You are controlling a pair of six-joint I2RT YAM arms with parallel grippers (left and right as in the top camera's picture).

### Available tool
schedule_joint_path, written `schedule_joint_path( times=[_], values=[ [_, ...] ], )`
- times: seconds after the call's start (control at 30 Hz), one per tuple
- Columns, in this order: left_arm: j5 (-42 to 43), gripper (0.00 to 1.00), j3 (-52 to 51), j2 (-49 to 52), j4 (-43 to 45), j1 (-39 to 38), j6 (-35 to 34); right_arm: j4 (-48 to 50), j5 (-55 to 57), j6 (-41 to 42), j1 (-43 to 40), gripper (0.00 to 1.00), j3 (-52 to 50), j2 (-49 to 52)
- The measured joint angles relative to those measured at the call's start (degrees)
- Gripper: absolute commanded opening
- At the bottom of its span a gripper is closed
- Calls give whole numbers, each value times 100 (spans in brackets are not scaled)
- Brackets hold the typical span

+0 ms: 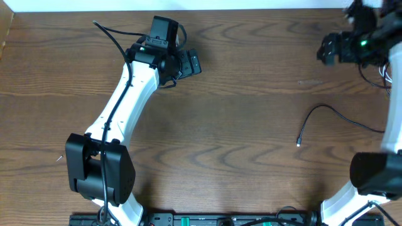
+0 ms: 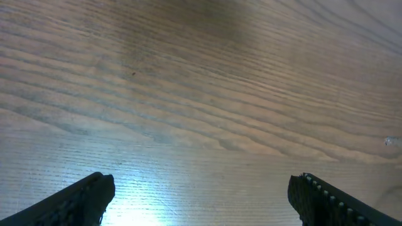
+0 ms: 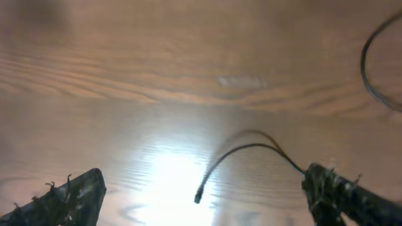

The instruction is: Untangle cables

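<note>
Black cable (image 1: 325, 107) lies loose on the worktop (image 1: 239, 125) near my open, empty right gripper (image 3: 202, 186), well apart from my open left gripper (image 2: 201, 188).

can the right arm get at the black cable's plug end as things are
Probably yes. The right gripper is open, and the cable lies loose on the bare table with its plug end free. In the wrist view it shows between the fingers, and nothing stands in the way.
</note>
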Motion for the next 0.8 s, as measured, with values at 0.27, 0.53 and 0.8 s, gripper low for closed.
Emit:
schedule_joint_path(
  times=[0.27,0.53,0.8],
  values=[
    [-2,95,0,0,0,0,0,1040,435,138,-155,98,-1860,509],
    [-2,95,0,0,-2,0,0,2339,466,-503,-201,99,-3281,518],
    [0,95,0,0,-2,0,0,3220,328,-1091,-201,93,-4413,518]
  ],
)
